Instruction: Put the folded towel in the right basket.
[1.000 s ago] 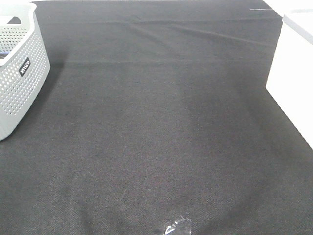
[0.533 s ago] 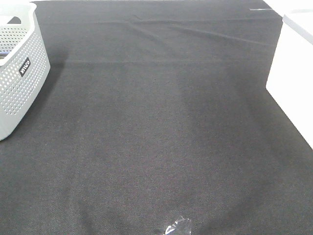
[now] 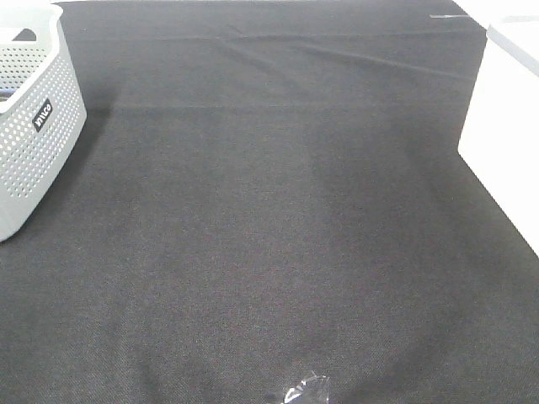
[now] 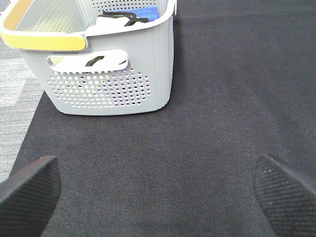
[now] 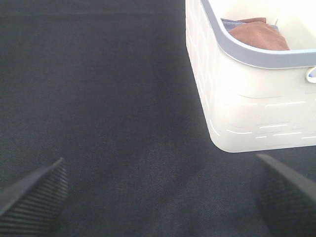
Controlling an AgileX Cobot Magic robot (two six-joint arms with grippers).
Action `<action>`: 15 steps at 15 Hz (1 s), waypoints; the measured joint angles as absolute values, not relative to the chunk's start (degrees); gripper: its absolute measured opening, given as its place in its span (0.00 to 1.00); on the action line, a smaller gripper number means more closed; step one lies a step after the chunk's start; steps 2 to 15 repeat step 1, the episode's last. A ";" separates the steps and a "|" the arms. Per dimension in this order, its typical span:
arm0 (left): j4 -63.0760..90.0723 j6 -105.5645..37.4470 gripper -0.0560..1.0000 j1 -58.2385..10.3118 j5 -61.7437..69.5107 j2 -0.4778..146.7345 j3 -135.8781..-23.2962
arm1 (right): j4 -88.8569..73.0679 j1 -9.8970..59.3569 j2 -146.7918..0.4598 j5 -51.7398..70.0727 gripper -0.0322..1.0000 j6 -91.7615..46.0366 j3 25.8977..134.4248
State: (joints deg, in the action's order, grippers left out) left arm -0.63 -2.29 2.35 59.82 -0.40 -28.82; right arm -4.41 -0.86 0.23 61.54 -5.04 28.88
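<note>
The right basket (image 5: 247, 98) is white with a grey-blue rim; it also shows at the right edge of the high view (image 3: 505, 126). A folded brown towel (image 5: 259, 34) lies inside it on top of a bluish cloth. My right gripper (image 5: 158, 197) is open and empty, fingers wide apart above the black cloth, short of the basket. My left gripper (image 4: 155, 192) is open and empty, in front of the grey perforated left basket (image 4: 113, 74). Neither gripper shows in the high view.
The grey perforated basket (image 3: 34, 126) stands at the far left and holds a blue item (image 4: 138, 12) and black objects. A black cloth (image 3: 269, 219) covers the table. A small piece of clear plastic (image 3: 303, 391) lies at the front edge.
</note>
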 joint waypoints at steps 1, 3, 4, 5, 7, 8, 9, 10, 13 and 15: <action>-0.63 -2.29 0.99 2.35 59.82 -0.40 -28.82 | -4.41 -0.86 0.23 61.54 0.97 -5.04 28.88; -0.63 -2.29 0.99 2.35 59.82 -0.40 -28.82 | -4.41 -0.86 0.23 61.54 0.97 -5.04 28.88; -0.63 -2.29 0.99 2.35 59.82 -0.40 -28.82 | -4.41 -0.86 0.23 61.54 0.97 -5.04 28.88; -0.63 -2.29 0.99 2.35 59.82 -0.40 -28.82 | -4.41 -0.86 0.23 61.54 0.97 -5.04 28.88; -0.63 -2.29 0.99 2.35 59.82 -0.40 -28.82 | -4.41 -0.86 0.23 61.54 0.97 -5.04 28.88; -0.63 -2.29 0.99 2.35 59.82 -0.40 -28.82 | -4.41 -0.86 0.23 61.54 0.97 -5.04 28.88; -0.63 -2.29 0.99 2.35 59.82 -0.40 -28.82 | -4.41 -0.86 0.23 61.54 0.97 -5.04 28.88; -0.63 -2.29 0.99 2.35 59.82 -0.40 -28.82 | -4.41 -0.86 0.23 61.54 0.97 -5.04 28.88; -0.63 -2.29 0.99 2.35 59.82 -0.40 -28.82 | -4.41 -0.86 0.23 61.54 0.97 -5.04 28.88; -0.63 -2.29 0.99 2.35 59.82 -0.40 -28.82 | -4.41 -0.86 0.23 61.54 0.97 -5.04 28.88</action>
